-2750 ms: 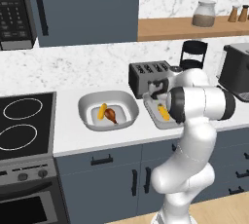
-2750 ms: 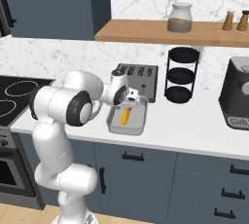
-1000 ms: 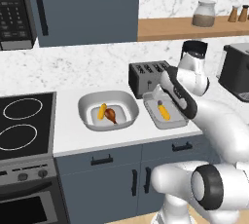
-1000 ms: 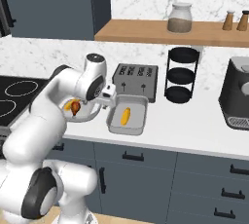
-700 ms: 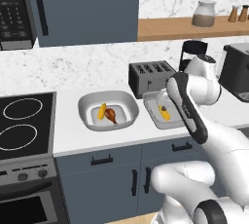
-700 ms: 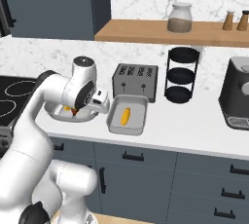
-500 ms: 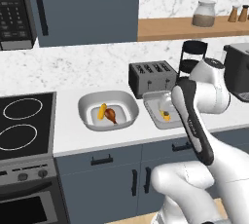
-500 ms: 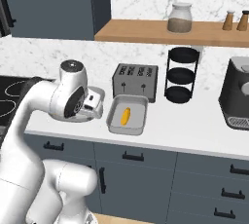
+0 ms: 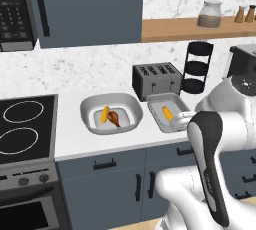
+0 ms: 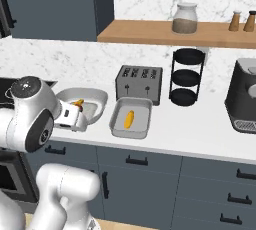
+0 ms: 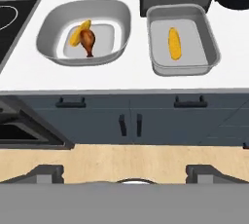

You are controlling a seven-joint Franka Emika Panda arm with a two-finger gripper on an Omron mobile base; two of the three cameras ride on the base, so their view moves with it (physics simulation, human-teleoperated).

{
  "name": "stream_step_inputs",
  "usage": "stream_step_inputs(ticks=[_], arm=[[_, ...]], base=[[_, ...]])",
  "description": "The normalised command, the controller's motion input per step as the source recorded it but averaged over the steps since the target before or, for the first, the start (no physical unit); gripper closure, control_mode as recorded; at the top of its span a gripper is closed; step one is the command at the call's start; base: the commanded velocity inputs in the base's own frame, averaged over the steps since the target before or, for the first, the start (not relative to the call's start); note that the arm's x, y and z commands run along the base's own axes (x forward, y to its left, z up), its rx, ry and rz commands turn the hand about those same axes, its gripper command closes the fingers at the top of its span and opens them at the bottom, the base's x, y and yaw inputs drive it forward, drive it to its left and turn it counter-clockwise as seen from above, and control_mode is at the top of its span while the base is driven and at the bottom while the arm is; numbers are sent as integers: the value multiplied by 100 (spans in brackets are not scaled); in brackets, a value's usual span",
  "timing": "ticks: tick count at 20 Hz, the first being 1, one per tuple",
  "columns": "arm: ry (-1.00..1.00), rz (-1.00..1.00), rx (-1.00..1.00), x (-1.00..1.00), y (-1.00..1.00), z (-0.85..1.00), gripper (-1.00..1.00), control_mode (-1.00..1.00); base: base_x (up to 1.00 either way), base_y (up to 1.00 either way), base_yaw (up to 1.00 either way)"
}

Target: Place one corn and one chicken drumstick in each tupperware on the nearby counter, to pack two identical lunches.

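Tupperware is sitting in two pieces on the long white counter [image 11: 136, 79]: a deep, rounded light-grey tub [image 11: 48, 28] with smooth curved walls at the upper left of the hand view, and a shallower rectangular light-grey tray [image 11: 210, 47] with squared corners at the upper right. The two are lying just beside each other without touching. Inside the tub, a small yellow corn cob [image 11: 79, 33] is resting against a reddish-brown chicken drumstick [image 11: 88, 38], whose bulbous end is tapering to a thin bone pointing toward the lower edge of the frame. A second yellow corn cob [image 11: 174, 43], elongated and finely ribbed, is lying alone in the middle of the tray, lengthwise along it.

In the left base view the tub [image 9: 131, 105] is sitting in the middle of the frame with the tray [image 9: 156, 120] to its right, in front of a dark boxy slotted toaster [image 9: 156, 78]. A black three-tier round rack [image 9: 196, 67] is standing right of the toaster.

The pincer [image 11: 124, 172] is showing at the bottom of the hand view, its two dark fingertips [image 11: 46, 172] standing far apart with nothing between them. Both containers are lying well apart from it, up in the top of that frame, with blue-grey cabinet fronts [image 11: 97, 116] and pale wooden floor [image 11: 121, 157] in between.
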Motion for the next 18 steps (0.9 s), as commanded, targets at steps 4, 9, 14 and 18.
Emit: stream_step_inputs(ticks=[4, 9, 14, 18], arm=[[-6, 2, -5, -18, 0, 15, -100, 100], [0, 0, 0, 0, 0, 0, -100, 100], [0, 0, 0, 0, 0, 0, -100, 100], [0, 0, 0, 0, 0, 0, -100, 100]], base=[[-40, 0, 5], [-34, 0, 0], [-26, -37, 0], [0, -94, 0]])
